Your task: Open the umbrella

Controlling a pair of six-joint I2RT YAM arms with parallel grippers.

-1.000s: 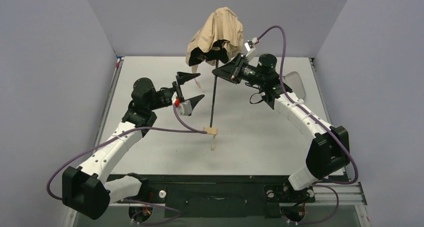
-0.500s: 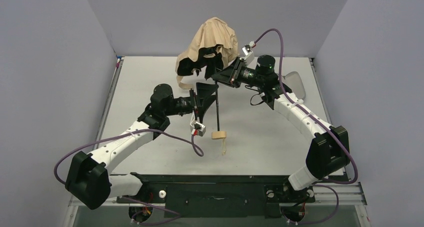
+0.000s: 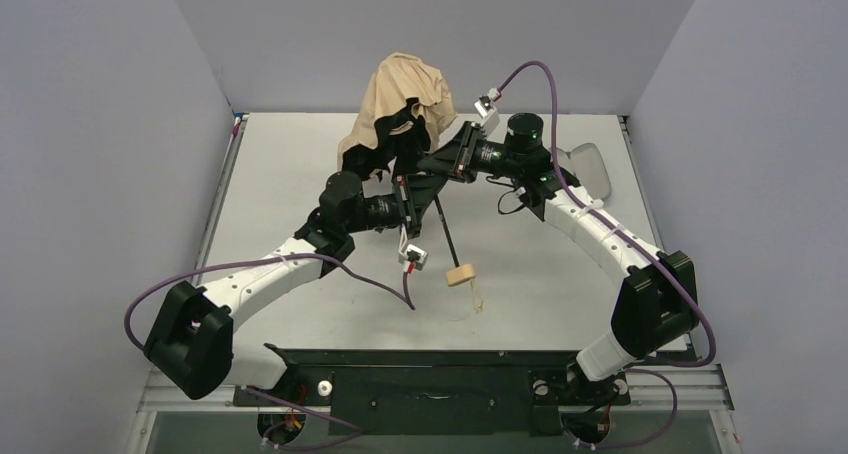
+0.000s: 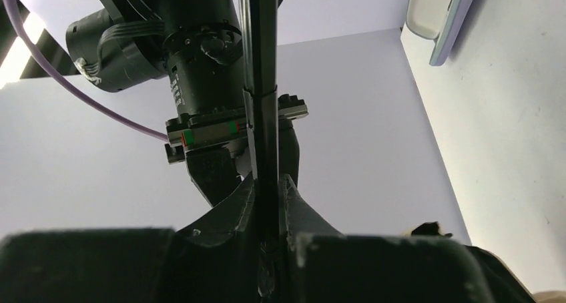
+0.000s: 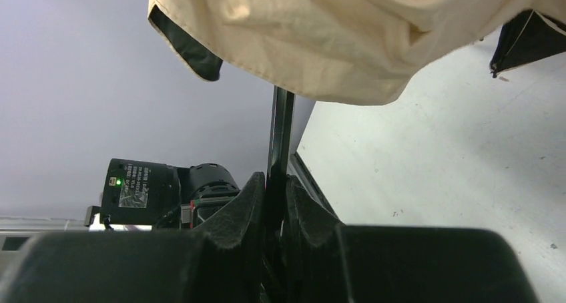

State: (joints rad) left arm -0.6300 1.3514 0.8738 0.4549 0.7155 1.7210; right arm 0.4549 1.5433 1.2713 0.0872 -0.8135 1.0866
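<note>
Top external view: the tan fabric folding umbrella [image 3: 400, 99], black-lined with a thin black shaft, hangs tilted above the white tabletop [image 3: 560, 294], canopy bunched. The left hand [image 3: 418, 192] and right hand [image 3: 437, 164] each clamp its shaft.

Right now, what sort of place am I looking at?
Likely a robot lab test cell: plain grey walls box in a white tabletop, with two white-and-black arms bolted at its near edge.
</note>
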